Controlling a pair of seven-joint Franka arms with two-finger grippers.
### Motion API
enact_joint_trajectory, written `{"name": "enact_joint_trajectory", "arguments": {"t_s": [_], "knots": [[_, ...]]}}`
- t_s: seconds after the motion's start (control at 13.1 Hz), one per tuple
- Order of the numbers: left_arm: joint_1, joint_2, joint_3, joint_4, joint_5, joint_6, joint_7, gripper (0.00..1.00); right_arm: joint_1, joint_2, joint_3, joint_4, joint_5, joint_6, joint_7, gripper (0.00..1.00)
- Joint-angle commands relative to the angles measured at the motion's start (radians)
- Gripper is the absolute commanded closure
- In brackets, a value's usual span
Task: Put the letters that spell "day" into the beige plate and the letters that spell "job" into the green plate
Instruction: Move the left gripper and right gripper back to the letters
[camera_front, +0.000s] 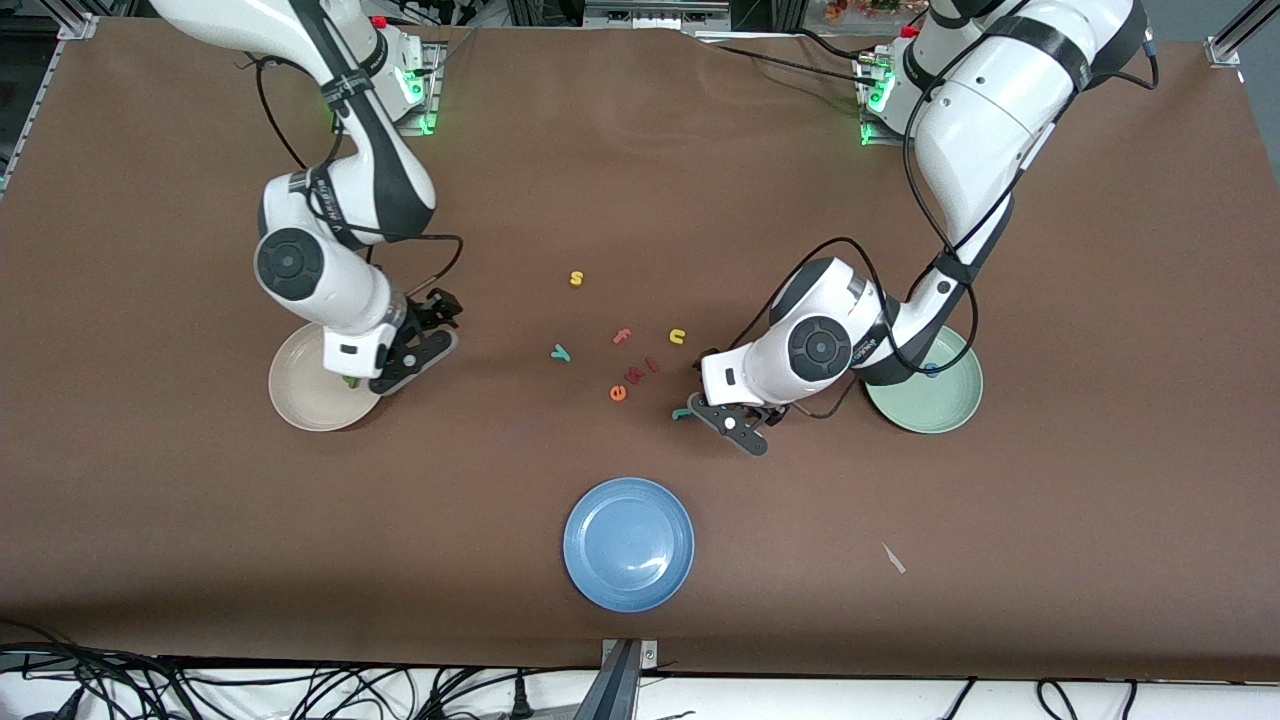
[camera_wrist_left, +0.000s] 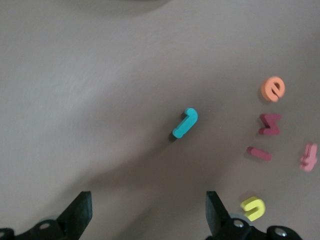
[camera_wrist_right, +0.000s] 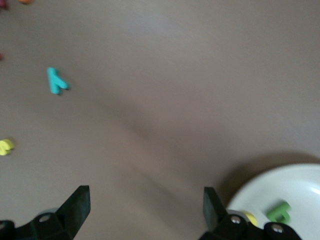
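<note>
My right gripper (camera_front: 422, 338) hangs open and empty over the edge of the beige plate (camera_front: 305, 395), toward the table's middle. In that plate (camera_wrist_right: 300, 187) lie a dark green letter (camera_wrist_right: 279, 212) and a yellow one (camera_wrist_right: 251, 218), half hidden by a finger. The teal "y" (camera_front: 561, 352) (camera_wrist_right: 57, 81) lies on the table. My left gripper (camera_front: 736, 420) is open over the table beside the teal "j" (camera_front: 682, 413) (camera_wrist_left: 185, 123), nothing between its fingers. The green plate (camera_front: 940, 410) holds the blue "o" (camera_front: 932, 370).
Loose letters lie mid-table: a yellow "s" (camera_front: 576, 278), a pink "f" (camera_front: 622, 336), a yellow "u" (camera_front: 677, 336), two dark red pieces (camera_wrist_left: 270, 124) (camera_wrist_left: 259, 153) and an orange "e" (camera_front: 618, 393). A blue plate (camera_front: 628, 543) sits nearer the front camera.
</note>
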Motion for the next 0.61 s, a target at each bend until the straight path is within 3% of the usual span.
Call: {"name": "enact_joint_trajectory", "arguments": {"t_s": [0.0,0.15,0.54], "knots": [[-0.012,0.018,0.005,0.033,-0.009,0.019,0.187,0.00,-0.002,0.069,0.040,0.081,0.005,-0.023,-0.103,0.00],[-0.032,0.019,0.005,0.036,0.015,0.022,0.267,0.00,0.023,0.114,0.050,0.111,-0.016,-0.012,-0.171,0.00],[-0.084,0.083,0.024,0.048,0.078,0.211,0.286,0.03,0.083,0.183,0.050,0.170,-0.101,0.002,-0.185,0.00]]}}
